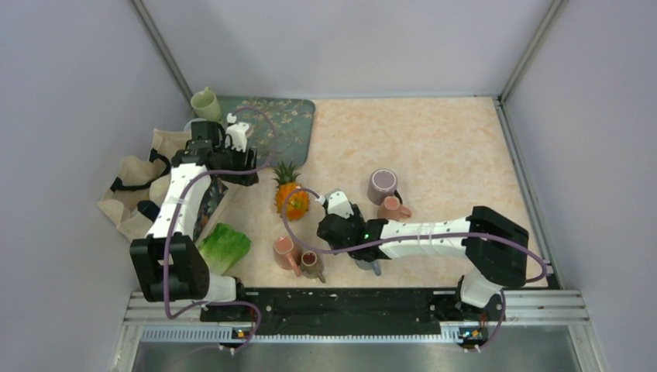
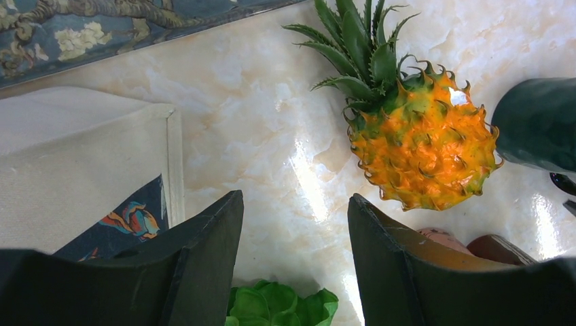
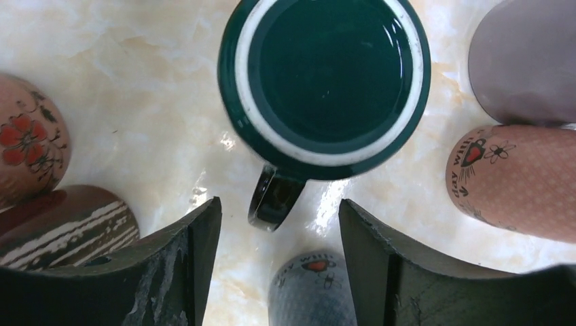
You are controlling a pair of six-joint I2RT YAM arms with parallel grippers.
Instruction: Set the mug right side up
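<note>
A dark green mug [image 3: 325, 78] stands on the marble table, seen from straight above in the right wrist view. Its white-ringed round face points up at the camera and is the closed base. The mug's handle [image 3: 275, 200] points toward my right gripper [image 3: 280, 204], which hovers open above it with the handle just off its fingertips and nothing held. In the top view this gripper [image 1: 341, 225] covers the mug. The mug's side [image 2: 536, 125] shows in the left wrist view. My left gripper [image 2: 295, 197] is open and empty, up near the tote bag [image 1: 139, 182].
Close around the green mug are a purple mug [image 3: 526, 61], a pink mug, a grey mug [image 3: 312, 292], a floral pink mug [image 3: 27, 146] and a brown striped one [image 3: 61, 227]. A pineapple [image 1: 288, 194], lettuce [image 1: 225, 246], a floral mat [image 1: 279, 124] and a pale green cup [image 1: 205, 103] lie to the left.
</note>
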